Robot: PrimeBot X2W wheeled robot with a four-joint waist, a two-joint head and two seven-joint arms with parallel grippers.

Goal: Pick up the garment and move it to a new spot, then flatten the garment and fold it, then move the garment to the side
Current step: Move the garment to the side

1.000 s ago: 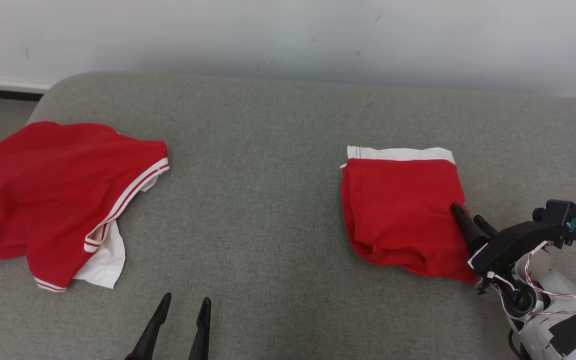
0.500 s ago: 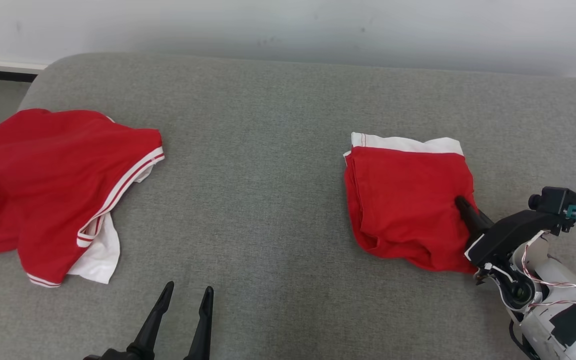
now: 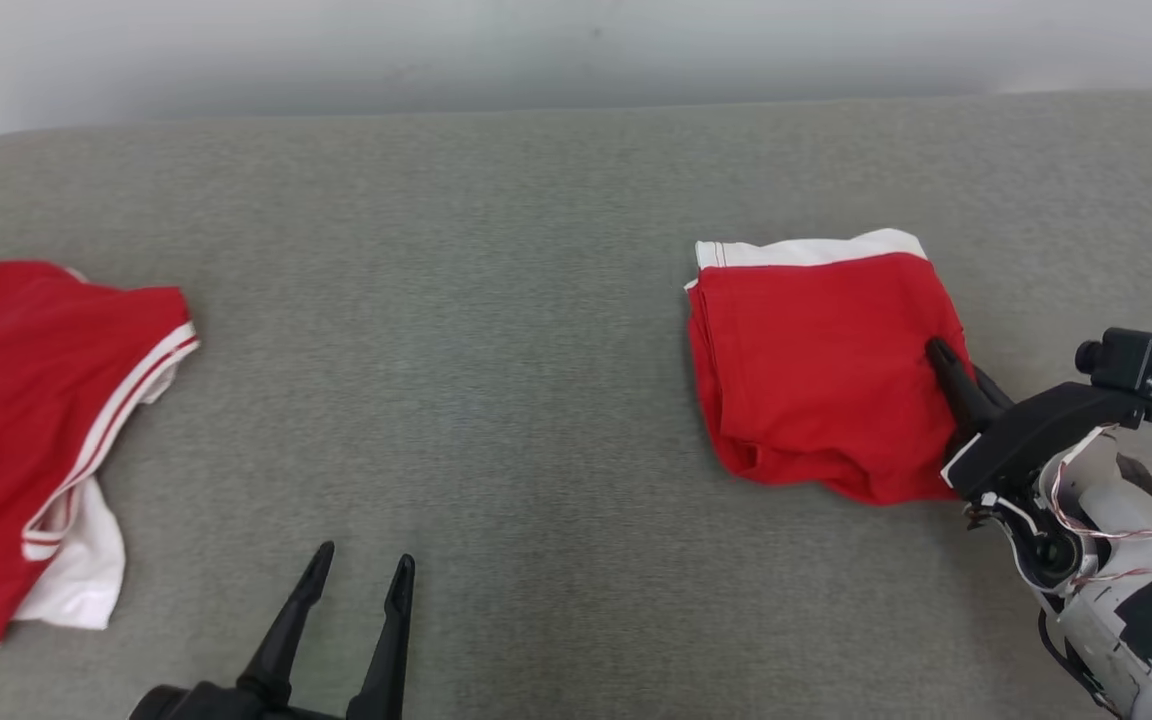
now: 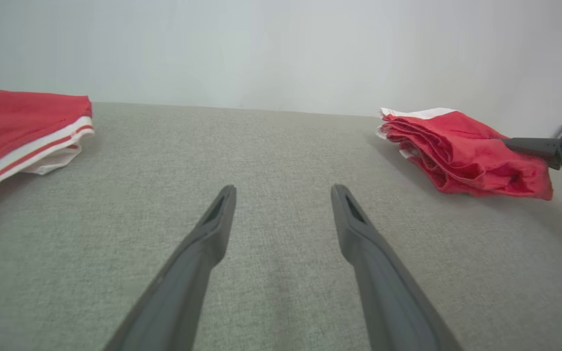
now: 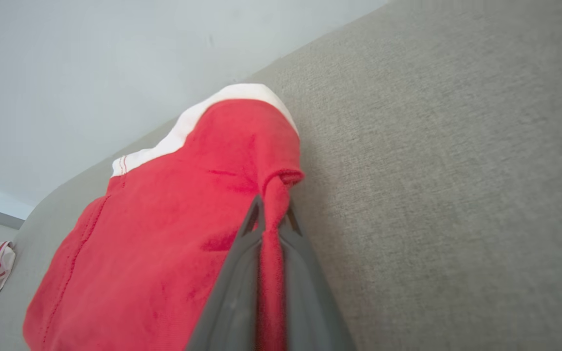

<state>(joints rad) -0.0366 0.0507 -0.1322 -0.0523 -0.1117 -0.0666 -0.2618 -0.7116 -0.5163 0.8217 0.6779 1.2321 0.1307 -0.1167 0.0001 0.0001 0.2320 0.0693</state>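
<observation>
— Since a second ago our right gripper (image 3: 939,352) has shut on the right edge of the folded garment (image 3: 816,360). Our head camera has swung too, so the whole picture sits differently.
— Agreed. From the right wrist we see a ridge of red cloth pinched between the two fingers (image 5: 234,292). From the head we see the upper finger lying across that edge and part of the other just beyond it.
— Where does the garment lie?
— On the grey cushion (image 3: 536,350), right of the middle. It is a red, roughly square packet with a white band (image 3: 806,250) along its far edge. From the left wrist we see its stacked layers side-on, rumpled at the near corner.
— And our left gripper (image 3: 364,556)?
— Spread wide, holding nothing, pointing across the cushion. A second red garment (image 3: 26,400) with white stripes lies crumpled well apart at the left.
</observation>
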